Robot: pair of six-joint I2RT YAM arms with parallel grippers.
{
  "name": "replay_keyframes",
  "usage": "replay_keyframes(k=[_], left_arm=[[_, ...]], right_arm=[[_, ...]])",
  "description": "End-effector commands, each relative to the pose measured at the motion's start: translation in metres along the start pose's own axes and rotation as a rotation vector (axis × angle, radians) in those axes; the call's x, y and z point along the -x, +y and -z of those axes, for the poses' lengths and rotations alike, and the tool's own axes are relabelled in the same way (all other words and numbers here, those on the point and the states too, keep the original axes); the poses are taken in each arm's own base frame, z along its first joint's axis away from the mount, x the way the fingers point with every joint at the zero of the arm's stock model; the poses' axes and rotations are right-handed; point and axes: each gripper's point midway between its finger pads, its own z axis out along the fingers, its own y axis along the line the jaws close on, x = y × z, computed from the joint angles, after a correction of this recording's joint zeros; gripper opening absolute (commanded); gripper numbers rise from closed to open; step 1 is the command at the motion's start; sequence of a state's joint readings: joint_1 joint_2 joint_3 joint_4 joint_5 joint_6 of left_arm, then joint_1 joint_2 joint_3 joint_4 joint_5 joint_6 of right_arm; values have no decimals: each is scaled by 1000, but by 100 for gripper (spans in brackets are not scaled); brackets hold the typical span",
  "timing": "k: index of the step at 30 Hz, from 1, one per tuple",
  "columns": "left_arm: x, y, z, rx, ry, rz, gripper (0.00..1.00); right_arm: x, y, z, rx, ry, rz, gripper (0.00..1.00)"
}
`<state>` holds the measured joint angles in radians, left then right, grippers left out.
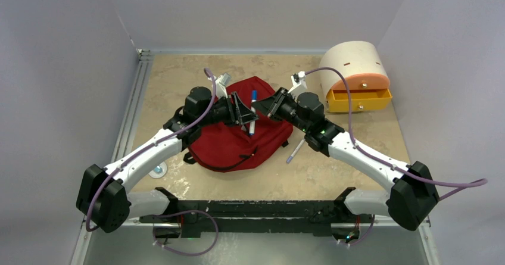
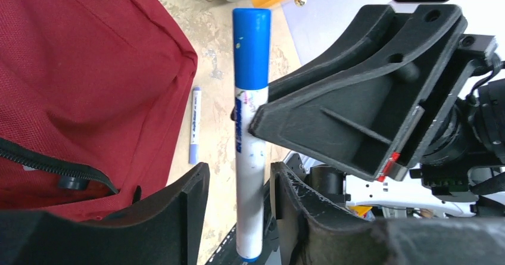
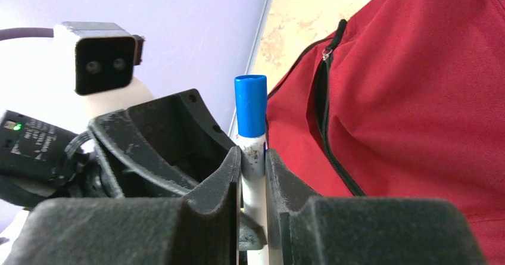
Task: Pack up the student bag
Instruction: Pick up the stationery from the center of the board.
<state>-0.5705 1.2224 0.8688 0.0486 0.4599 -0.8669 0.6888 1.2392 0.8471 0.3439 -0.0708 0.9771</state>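
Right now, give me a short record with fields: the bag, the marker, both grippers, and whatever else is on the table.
bag: red, lying on the table, under both grippers
marker: blue-capped, held over the bag
right gripper: shut on the marker
left gripper: open, fingers either side of the marker
pen: on the table, right of the bag
drawer box: far right, drawer pulled out

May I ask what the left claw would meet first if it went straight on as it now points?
Probably the blue-capped marker, standing between the open fingers of the left claw; the right claw gripping it lies just behind.
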Motion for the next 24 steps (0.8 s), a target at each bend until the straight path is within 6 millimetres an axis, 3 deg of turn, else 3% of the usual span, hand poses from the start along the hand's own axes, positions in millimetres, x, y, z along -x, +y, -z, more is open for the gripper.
replay_keyframes(k=[1,7,11,17,20,24], left_arm=[[6,-6,-5,-34,-28,-9,37],[5,-4,-8,-29,-18,11,11],[4,-2,-9,-22,-14,16,0],[2,15,-5,65,-26,35,0],[-2,41,1,184,-30,74,0],[7,59,18,299,-69,71,0]], right_arm=[[19,41,4,132,-41,-24,0],[16,39,3,131,-31,-23,0],[13,33,1,113,-23,-10,0],[18,22,3,56,-53,43,37],[23,18,6,33,-78,84,46],[25,14,1,-3,-64,186,49]])
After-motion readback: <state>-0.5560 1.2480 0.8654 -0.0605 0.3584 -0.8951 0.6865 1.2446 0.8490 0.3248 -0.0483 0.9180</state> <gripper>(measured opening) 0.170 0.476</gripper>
